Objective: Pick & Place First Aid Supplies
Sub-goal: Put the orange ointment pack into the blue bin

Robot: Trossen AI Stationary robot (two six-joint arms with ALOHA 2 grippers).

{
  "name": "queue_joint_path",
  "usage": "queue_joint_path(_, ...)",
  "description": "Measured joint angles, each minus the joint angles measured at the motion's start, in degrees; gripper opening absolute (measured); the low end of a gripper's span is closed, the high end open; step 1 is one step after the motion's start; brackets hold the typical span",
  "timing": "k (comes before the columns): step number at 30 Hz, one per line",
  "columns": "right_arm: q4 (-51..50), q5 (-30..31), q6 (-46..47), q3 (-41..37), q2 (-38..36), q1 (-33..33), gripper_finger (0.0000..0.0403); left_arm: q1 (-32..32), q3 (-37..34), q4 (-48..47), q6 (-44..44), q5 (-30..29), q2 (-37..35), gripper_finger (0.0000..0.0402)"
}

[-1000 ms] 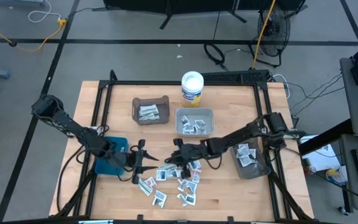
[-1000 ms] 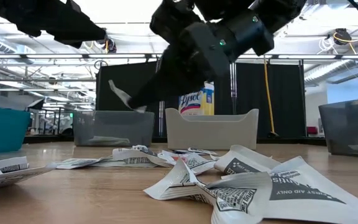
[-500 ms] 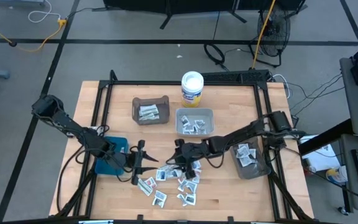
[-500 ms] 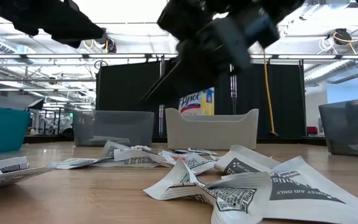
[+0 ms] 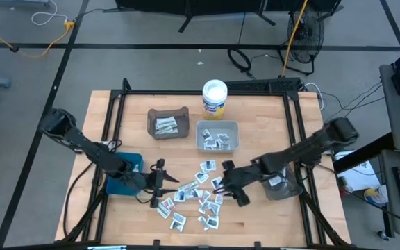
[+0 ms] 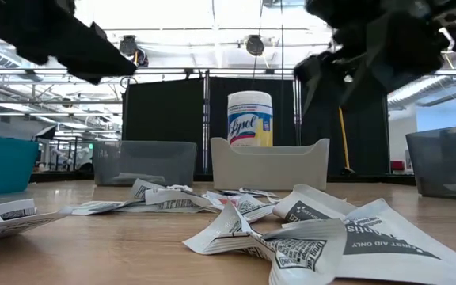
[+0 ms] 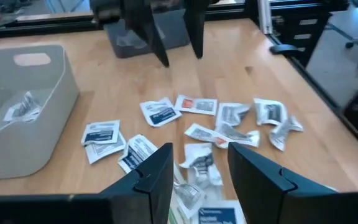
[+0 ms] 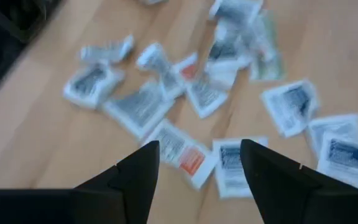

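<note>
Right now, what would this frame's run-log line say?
stage: sorting | left gripper: open, over packets | right gripper: open, empty, over the pile | bins: brown bin, grey bin hold packets

Grey floor point(image 5: 151, 69) with dark seam lines, yellow cable point(image 5: 30, 48) trailing across it, black cables point(image 5: 245, 59) behind the wooden counter point(image 5: 255, 118). Black curtain point(image 6: 165, 107) along the back, ceiling trusses point(image 6: 212, 73) with bright overhead lights point(image 6: 129, 43). Floor fan point(image 5: 312, 31) at rear right.
</note>
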Motion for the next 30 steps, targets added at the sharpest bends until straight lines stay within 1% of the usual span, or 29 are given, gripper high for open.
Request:
queue_joint_path(3,2.94,5.84,1.77,-6.41,-6.16,1.74,0.021,1.48,1.25,0.95,-0.46,0.01,2.87,0.0161)
queue_joint_path(5,7.91,8.05,1.87,-10.72,-10.13,2.48,0.0207,2.14,2.19,0.29,-0.7,-0.07,4.16,0.0158)
queue_joint_path(7,11.97,8.61,1.88,-14.95,-14.06,2.75,0.0206,2.78,4.22,-0.01,-0.72,0.94,5.83,0.0154)
queue_joint_path(9,16.84,8.6,1.87,-19.23,-17.26,2.77,0.0206,3.18,6.21,-4.4,-0.93,1.81,6.49,0.0149)
queue_joint_path(11,21.06,8.58,1.69,-23.46,-20.17,2.77,0.0207,3.86,9.69,-8.76,-2.25,2.65,7.81,0.0144)
queue_joint_path(14,29.27,8.62,0.37,-29.1,-23.42,2.77,0.0207,4.26,14.72,-17.82,-3.44,2.49,9.45,0.0135)
queue_joint_path(17,38.02,8.59,-1.44,-34.77,-24.76,2.77,0.0204,4.65,19.22,-24.98,-3.52,2.97,11.68,0.013)
queue_joint_path(19,44.16,8.56,-2.69,-38.51,-25.41,2.77,0.0204,5.11,22.0,-27.37,-3.53,4.35,13.28,0.0128)
queue_joint_path(21,49.28,8.6,-3.88,-41.0,-25.34,2.75,0.0204,5.53,23.51,-29.1,-3.38,5.51,14.93,0.0127)
queue_joint_path(23,51.34,8.48,-4.35,-42.52,-26.04,2.75,0.0205,6.08,24.3,-28.37,-2.25,7.28,17.21,0.0127)
queue_joint_path(26,51.61,8.29,-4.76,-42.67,-27.01,2.75,0.0205,7.0,24.14,-29.21,-1.38,9.8,19.75,0.0127)
queue_joint_path(30,50.51,8.27,-4.86,-42.69,-27.48,2.76,0.0202,8.23,24.07,-30.19,-3.17,11.81,21.29,0.0127)
